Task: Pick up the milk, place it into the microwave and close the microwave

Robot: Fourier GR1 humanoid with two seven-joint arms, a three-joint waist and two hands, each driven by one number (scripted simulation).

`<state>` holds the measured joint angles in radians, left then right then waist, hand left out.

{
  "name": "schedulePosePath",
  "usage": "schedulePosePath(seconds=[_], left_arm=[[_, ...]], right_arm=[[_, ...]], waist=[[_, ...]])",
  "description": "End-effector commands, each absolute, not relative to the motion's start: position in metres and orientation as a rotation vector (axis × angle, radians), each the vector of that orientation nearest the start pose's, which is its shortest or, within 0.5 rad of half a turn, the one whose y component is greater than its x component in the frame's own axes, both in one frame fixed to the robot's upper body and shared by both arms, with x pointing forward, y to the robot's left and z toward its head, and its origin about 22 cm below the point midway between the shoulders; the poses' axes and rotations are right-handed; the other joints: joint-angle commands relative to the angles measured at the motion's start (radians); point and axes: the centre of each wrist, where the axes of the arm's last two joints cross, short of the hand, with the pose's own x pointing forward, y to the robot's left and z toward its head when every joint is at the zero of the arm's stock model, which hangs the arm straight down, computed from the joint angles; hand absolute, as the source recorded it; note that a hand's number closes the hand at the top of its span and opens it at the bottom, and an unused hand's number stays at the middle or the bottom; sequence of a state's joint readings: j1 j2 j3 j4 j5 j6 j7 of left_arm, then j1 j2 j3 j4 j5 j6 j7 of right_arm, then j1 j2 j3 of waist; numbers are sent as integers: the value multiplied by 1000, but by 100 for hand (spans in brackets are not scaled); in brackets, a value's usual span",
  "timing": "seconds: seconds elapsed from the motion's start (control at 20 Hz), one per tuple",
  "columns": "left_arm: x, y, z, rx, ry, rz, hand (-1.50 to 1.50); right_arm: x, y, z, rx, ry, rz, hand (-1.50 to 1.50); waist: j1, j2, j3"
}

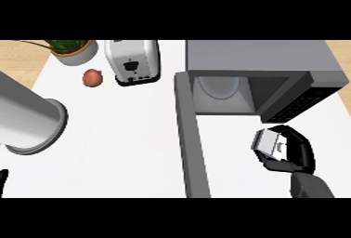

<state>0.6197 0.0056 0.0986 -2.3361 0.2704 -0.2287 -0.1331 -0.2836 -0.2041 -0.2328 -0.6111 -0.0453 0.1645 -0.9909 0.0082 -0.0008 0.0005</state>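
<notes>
Right hand (pixel 296 155) holds the milk (pixel 269 142), fingers curled round it, near the open microwave (pixel 264 65). Next, I think: carry it far-left into the cavity, past the door (pixel 191 139).

Toaster (pixel 134 62) — onion (pixel 93 77) — potted plant (pixel 74 51)

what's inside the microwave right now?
Microwave is open, door swung out. Inside, only the round turntable plate shows. The milk is outside, in front, held in the right hand. The cavity's right part is in shadow.
</notes>
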Motion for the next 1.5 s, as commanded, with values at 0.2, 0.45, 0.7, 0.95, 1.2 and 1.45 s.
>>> schedulePosePath(seconds=[0.2,0.45,0.7,0.95,1.2,1.45], left_arm=[[89,263,102,-36,-1950,113,-150],[75,293,87,-19,-1938,116,-150],[74,282,93,-34,-1927,144,-150],[80,301,82,-28,-1918,163,-150],[83,293,83,-30,-1925,132,-150],[79,304,79,-7,-1917,137,-150]], right_arm=[[266,-333,-105,52,-1999,9,150],[268,-318,-81,181,-1997,18,150],[269,-272,-52,209,-2035,34,150],[281,-275,-7,127,-2053,133,150],[313,-227,7,18,-2004,159,150],[352,-219,35,-23,-1967,216,150]], waist=[[-2,0,0],[-7,-5,-2],[-6,-4,-1],[-5,-2,-1],[1,0,-1],[3,1,-1]])
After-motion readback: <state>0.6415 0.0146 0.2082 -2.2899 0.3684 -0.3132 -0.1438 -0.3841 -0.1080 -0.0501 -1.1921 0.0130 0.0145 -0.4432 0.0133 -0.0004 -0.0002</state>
